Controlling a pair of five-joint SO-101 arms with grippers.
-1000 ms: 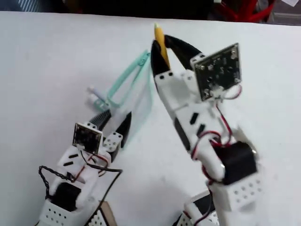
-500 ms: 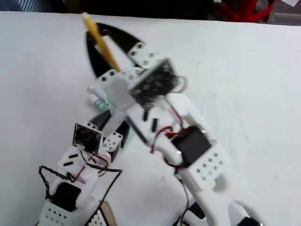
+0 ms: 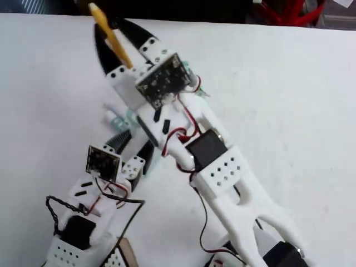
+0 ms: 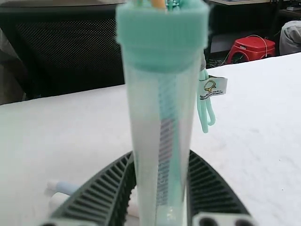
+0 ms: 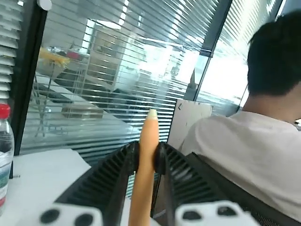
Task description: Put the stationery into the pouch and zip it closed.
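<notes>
My left gripper (image 3: 136,142) is shut on the translucent pouch (image 4: 160,141) and holds it upright, its teal zipper rim (image 4: 162,28) away from the fingers. From above, only teal bits of the pouch (image 3: 129,117) show under the right arm. A pale blue and white stationery piece (image 3: 109,115) lies on the table beside it, also seen as the pale piece (image 4: 61,190) from the left wrist. My right gripper (image 3: 114,41) is shut on a yellow-orange pen (image 3: 104,25), up near the table's far left edge, beyond the pouch. The pen (image 5: 145,169) sticks out past the right fingertips.
The right arm (image 3: 211,161) lies diagonally across the table over the pouch. A teal loop with a small tag (image 4: 207,101) hangs from the pouch. A bottle (image 5: 4,155) stands at one edge of the right wrist view. The white table (image 3: 289,89) stretches to the right.
The right arm has swung left with the pen, from right of the pouch to above and beyond it, and now covers most of the pouch. The left arm has stayed put.
</notes>
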